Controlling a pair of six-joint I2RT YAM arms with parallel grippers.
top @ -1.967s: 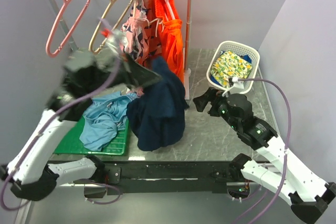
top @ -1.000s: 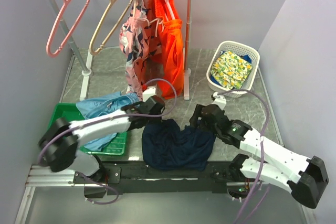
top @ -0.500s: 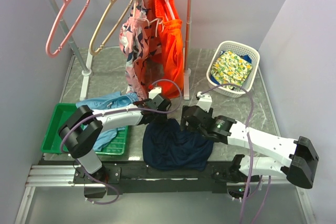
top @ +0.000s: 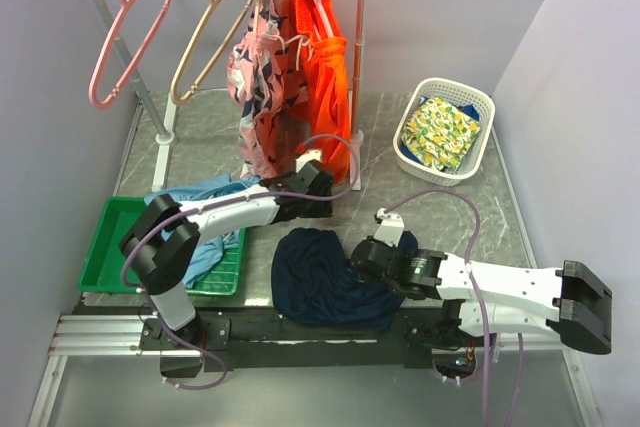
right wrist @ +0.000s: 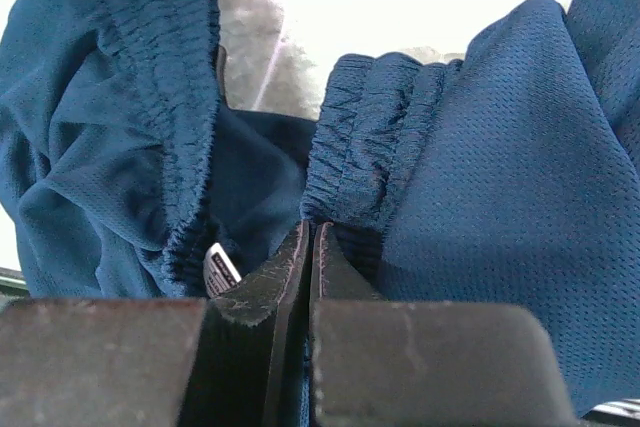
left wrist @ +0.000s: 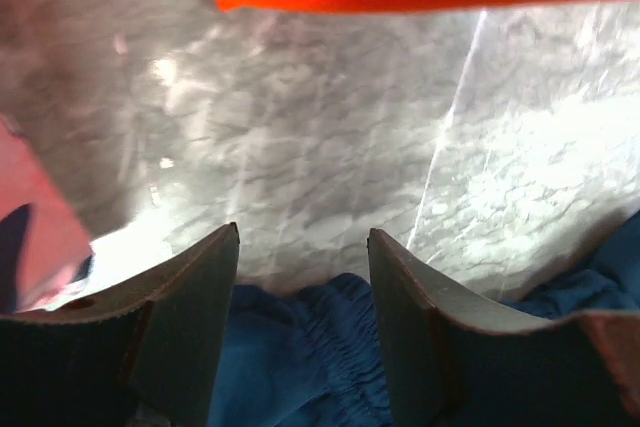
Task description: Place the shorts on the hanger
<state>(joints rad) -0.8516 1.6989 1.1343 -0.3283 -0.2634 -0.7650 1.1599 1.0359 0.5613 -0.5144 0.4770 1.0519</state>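
The navy shorts (top: pixel 318 282) lie bunched on the table near the front edge. My right gripper (top: pixel 362 265) is at their right side. In the right wrist view it (right wrist: pixel 312 232) is shut, with the elastic waistband of the shorts (right wrist: pixel 370 137) gathered at its tips. My left gripper (top: pixel 318 205) hovers just behind the shorts, open. In the left wrist view its fingers are empty, with a fold of the shorts (left wrist: pixel 300 347) lying below them. The tan hanger (top: pixel 205 37) hangs empty on the rack, far from both grippers.
A pink hanger (top: pixel 125 42), a patterned pink garment (top: pixel 258 77) and orange shorts (top: pixel 325 67) hang on the rail. Light blue shorts (top: pixel 200 209) spill from a green tray (top: pixel 105 247). A white basket (top: pixel 482 107) of patterned cloth stands at the back right.
My right gripper slid toward the near edge and shut on the waistband. The shorts bunched up. My left gripper opened wider and drew back toward the rack.
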